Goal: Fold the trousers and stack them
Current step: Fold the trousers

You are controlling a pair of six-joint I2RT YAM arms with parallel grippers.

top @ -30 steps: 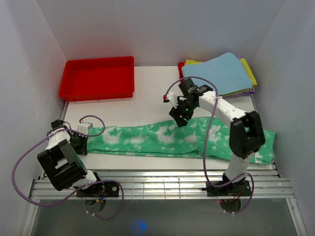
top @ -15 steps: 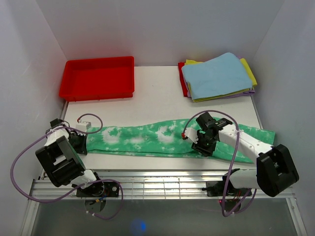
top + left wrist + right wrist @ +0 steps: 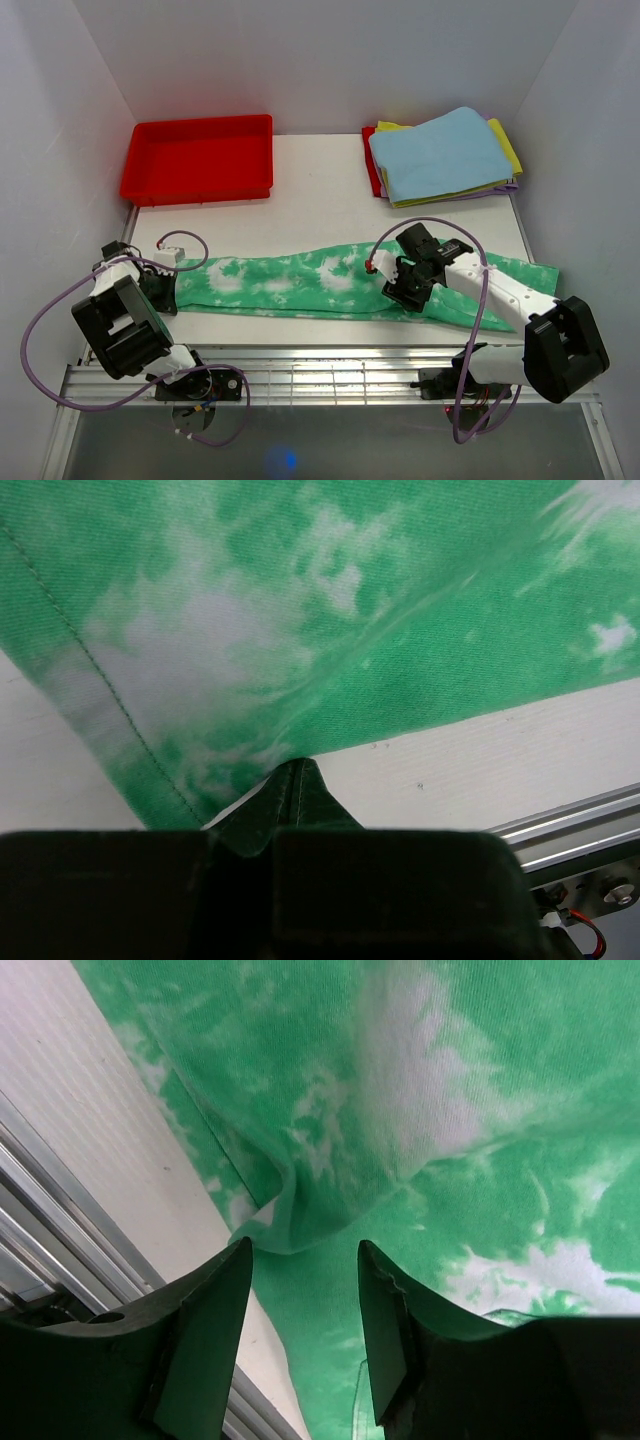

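The green tie-dye trousers (image 3: 300, 282) lie stretched left to right across the near part of the table. My left gripper (image 3: 165, 292) is shut on the trousers' left hem; in the left wrist view the fabric (image 3: 330, 610) runs pinched into the closed fingertips (image 3: 295, 780). My right gripper (image 3: 398, 292) hovers low over the trousers' near edge right of centre. In the right wrist view its fingers (image 3: 215, 1320) stand open astride a raised fold of green fabric (image 3: 300, 1210), holding nothing.
A red tray (image 3: 200, 158) stands at the back left. A stack of folded cloths, light blue (image 3: 440, 150) on top of yellow, lies at the back right. A metal rail (image 3: 320, 372) runs along the table's near edge.
One second ago my right gripper was over the trousers' far edge; it swung down to the near edge and has since shifted slightly left. The left arm has not moved.
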